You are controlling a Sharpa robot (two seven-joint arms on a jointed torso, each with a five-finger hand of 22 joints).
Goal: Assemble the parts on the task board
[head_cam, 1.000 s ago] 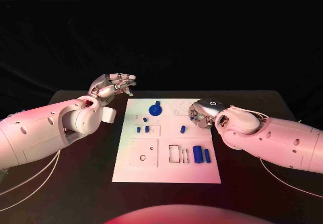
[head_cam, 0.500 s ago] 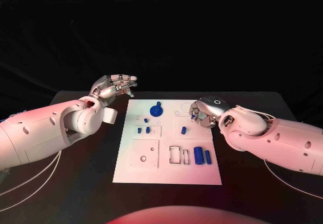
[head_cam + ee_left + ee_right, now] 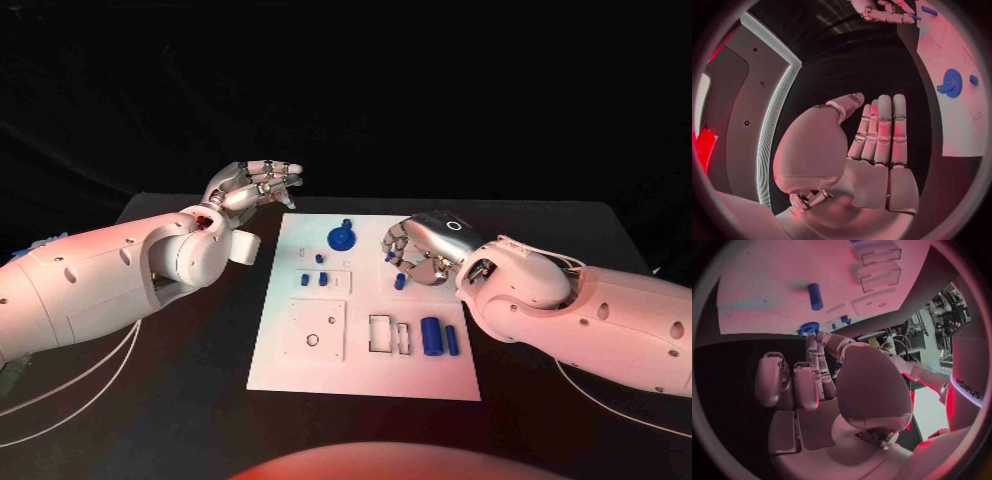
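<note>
Black table (image 3: 173, 400) — task board (image 3: 368, 375) between both empty hands.

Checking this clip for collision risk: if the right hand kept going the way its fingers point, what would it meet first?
Probably the small blue peg on the white board, just below the right hand; depth is unclear.

Your right hand (image 3: 415, 250) moves in over the task board (image 3: 366, 372) from its right edge; a second ago it sat at that edge, and now its curled fingers hang above the small blue parts (image 3: 400, 282) near the board's middle.
</note>
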